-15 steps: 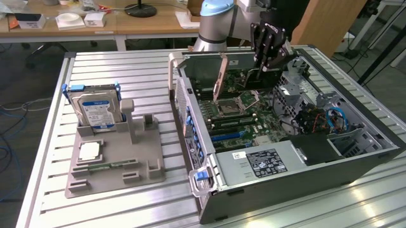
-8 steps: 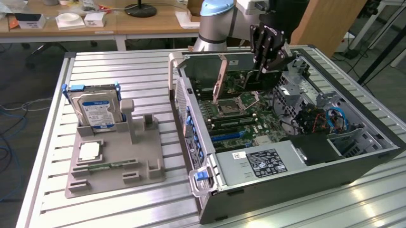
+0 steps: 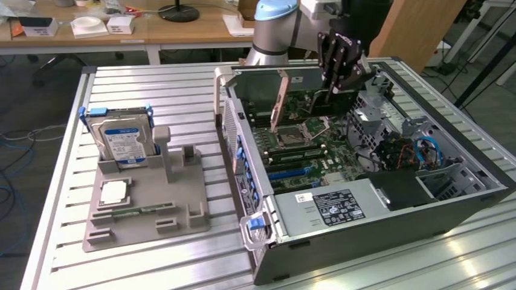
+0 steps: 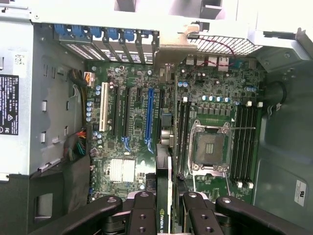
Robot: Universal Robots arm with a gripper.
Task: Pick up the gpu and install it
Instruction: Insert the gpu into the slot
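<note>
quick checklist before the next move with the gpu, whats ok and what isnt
1. gpu clamped in the tool: ok, edge-on between the fingers.
2. tool over the open case: ok.
3. blue slot empty: ok.
4. gpu edge lined up with that slot: cannot tell.
5. gpu seated on the motherboard: not ok, held above it.

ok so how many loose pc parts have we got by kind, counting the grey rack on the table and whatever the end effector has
hard drive: 1
processor chip: 1
memory stick: 1
gpu: 1
total: 4
</note>
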